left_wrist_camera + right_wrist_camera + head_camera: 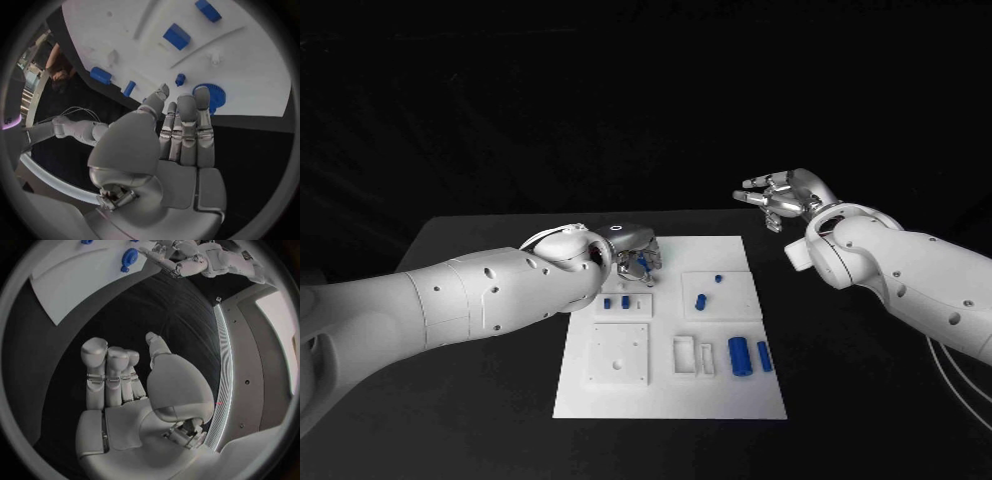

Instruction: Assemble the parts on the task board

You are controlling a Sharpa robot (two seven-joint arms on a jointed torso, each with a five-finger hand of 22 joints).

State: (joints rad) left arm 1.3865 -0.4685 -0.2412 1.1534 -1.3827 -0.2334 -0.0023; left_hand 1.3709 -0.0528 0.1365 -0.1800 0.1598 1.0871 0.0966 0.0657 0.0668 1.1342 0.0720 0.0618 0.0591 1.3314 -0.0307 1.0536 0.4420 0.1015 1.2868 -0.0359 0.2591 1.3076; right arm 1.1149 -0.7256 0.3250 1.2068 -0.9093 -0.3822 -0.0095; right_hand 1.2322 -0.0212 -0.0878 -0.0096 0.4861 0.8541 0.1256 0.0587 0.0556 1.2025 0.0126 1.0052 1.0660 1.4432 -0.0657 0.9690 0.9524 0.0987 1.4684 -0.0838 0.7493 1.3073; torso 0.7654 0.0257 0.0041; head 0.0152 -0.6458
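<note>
Black table: left robot hand [178,130], fingers together, touches blue gear [212,97].

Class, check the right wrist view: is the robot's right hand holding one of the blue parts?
No: the right hand hangs over bare black table, its fingers holding nothing.

The scene is dim, with blackness all round, and only the white task board [672,330] and pale arms catch light. Both wrist views bow straight edges. To the right of the right hand's [134,385] thumb a bright strip glares along a curved edge.
</note>
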